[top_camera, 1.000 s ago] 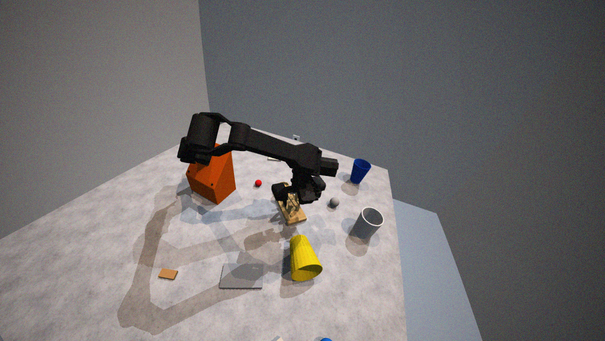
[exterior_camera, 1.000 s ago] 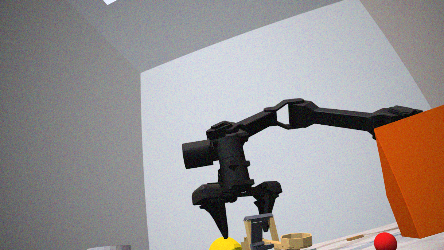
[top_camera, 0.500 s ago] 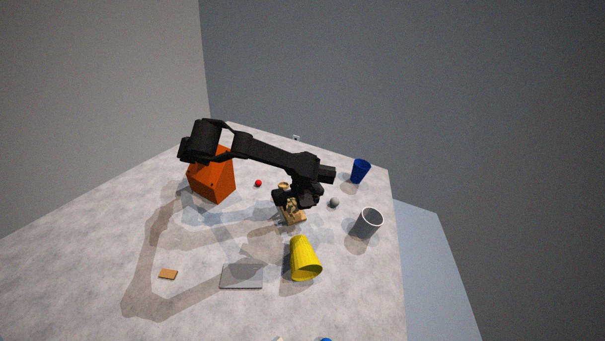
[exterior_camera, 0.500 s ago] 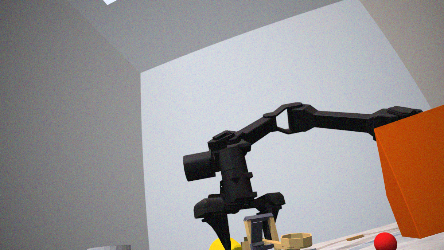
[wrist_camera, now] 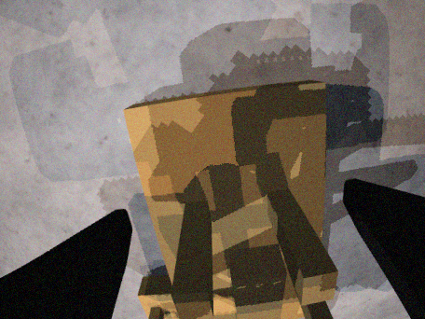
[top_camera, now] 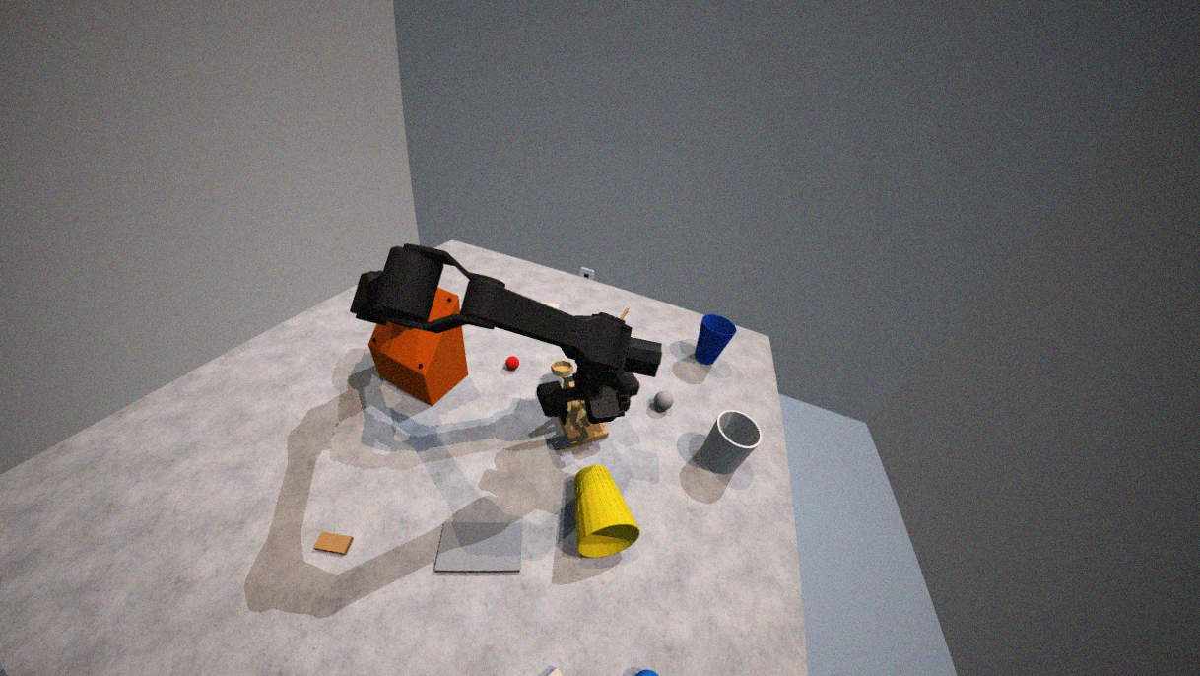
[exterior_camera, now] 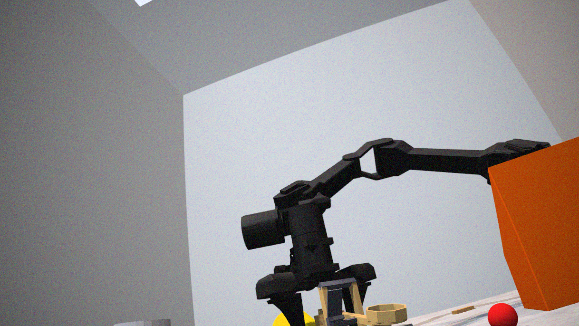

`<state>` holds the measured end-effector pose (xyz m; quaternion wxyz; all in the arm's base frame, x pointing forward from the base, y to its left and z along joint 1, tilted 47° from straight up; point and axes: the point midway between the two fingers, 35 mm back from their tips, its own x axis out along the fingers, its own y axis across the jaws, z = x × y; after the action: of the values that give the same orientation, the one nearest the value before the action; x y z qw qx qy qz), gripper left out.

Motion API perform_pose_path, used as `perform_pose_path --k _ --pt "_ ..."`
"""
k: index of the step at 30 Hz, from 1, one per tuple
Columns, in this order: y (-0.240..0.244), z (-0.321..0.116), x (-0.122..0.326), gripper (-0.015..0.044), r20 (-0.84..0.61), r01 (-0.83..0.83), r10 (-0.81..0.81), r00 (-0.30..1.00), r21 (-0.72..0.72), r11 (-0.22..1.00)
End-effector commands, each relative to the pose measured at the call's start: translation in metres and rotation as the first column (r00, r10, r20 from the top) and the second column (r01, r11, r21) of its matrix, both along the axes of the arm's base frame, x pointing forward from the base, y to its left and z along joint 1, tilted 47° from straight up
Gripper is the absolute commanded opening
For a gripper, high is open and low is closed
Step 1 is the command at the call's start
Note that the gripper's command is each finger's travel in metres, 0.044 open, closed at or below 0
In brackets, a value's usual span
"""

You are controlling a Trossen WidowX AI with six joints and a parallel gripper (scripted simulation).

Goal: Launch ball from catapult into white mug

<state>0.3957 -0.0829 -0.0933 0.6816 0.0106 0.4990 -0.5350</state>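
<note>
Straddling catapult (top_camera: 585, 432) (exterior_camera: 355, 297) (wrist_camera: 186, 135) on worktop (top_camera: 403, 621) | end effector (exterior_camera: 323, 317) (wrist_camera: 238, 206): fingers wide apart | red ball (top_camera: 511, 363) (exterior_camera: 502, 314): on worktop, outside catapult cup (top_camera: 562, 368) (exterior_camera: 386, 313) | white mug (top_camera: 728, 442): upright

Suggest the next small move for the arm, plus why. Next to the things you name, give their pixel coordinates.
I'd probably close the pincer (exterior_camera: 323, 320) (wrist_camera: 238, 206) gently on the catapult (top_camera: 585, 432) (wrist_camera: 186, 135), to turn it toward the white mug (top_camera: 723, 444). The wrist view shows the wooden base between the open fingers, one on each side, with table visible between each fingertip and the base's edges. The cup (top_camera: 562, 368) (exterior_camera: 386, 314) holds no visible ball.
</note>
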Motion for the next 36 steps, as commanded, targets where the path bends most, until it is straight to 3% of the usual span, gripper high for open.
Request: perform_pose_path --k 1,9,15,19,26,36 --pt "0.001 0.000 0.000 0.0361 0.001 -0.001 0.001 1.000 0.000 1.000" --pt "0.001 0.000 0.000 0.0151 0.001 -0.001 0.001 1.000 0.000 1.000" --pt "0.001 0.000 0.000 0.0111 0.001 -0.001 0.001 1.000 0.000 1.000" --pt "0.029 0.027 0.003 0.0006 -0.001 -0.001 0.001 1.000 0.002 1.000" --pt "0.037 0.035 0.003 0.0000 -0.019 -0.017 0.017 1.000 0.003 1.000" --pt "0.037 0.033 0.005 0.0000 -0.254 -0.244 0.250 0.934 0.057 0.968"
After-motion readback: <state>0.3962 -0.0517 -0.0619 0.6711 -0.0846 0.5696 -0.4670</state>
